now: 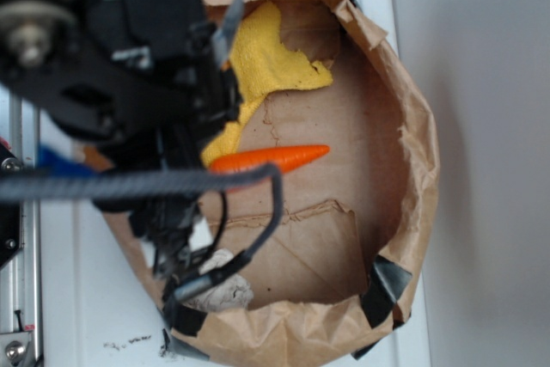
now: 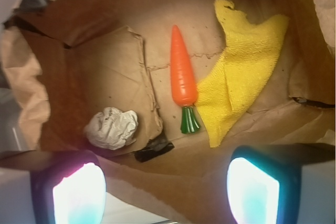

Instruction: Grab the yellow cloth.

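The yellow cloth (image 1: 266, 62) (image 2: 244, 72) lies flat on the brown paper floor, a ragged triangle with one corner folded. In the wrist view it sits at the upper right, beyond my right finger (image 2: 254, 192) and apart from it. My gripper (image 2: 165, 192) is open, its two glowing pads wide apart with nothing between them, hovering over the near paper rim. In the exterior view my black arm (image 1: 146, 83) covers the cloth's left part.
An orange toy carrot (image 1: 271, 158) (image 2: 182, 72) lies right beside the cloth's edge. A crumpled grey-white paper wad (image 1: 219, 294) (image 2: 112, 127) rests near the rim. A raised brown paper wall (image 1: 421, 169) (image 2: 26, 93), patched with black tape (image 1: 387, 285) (image 2: 153, 149), rings everything.
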